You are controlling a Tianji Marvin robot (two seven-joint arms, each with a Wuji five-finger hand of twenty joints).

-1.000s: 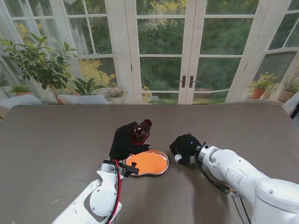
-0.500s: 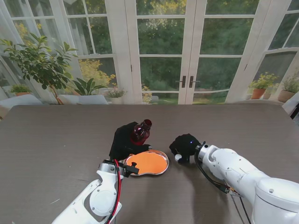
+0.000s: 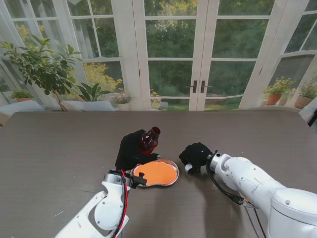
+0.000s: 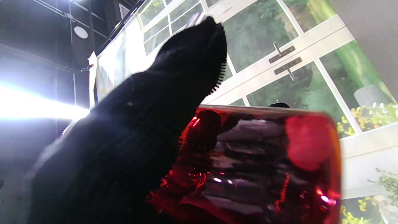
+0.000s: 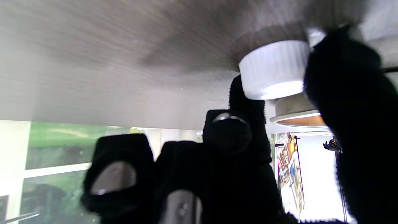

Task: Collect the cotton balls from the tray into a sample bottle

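Left hand (image 3: 130, 149) gripping tilted red sample bottle (image 3: 147, 140) beside orange tray (image 3: 157, 172), right hand (image 3: 194, 155) pinching white cap (image 5: 273, 71) against grey counter (image 3: 59, 148)

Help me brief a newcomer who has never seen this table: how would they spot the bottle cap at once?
Start at the orange tray in the middle of the table. Just to its right, the right hand is closed over a small white cap on the tabletop. It is the only white, ribbed, round thing there; the red bottle sits in the left hand.
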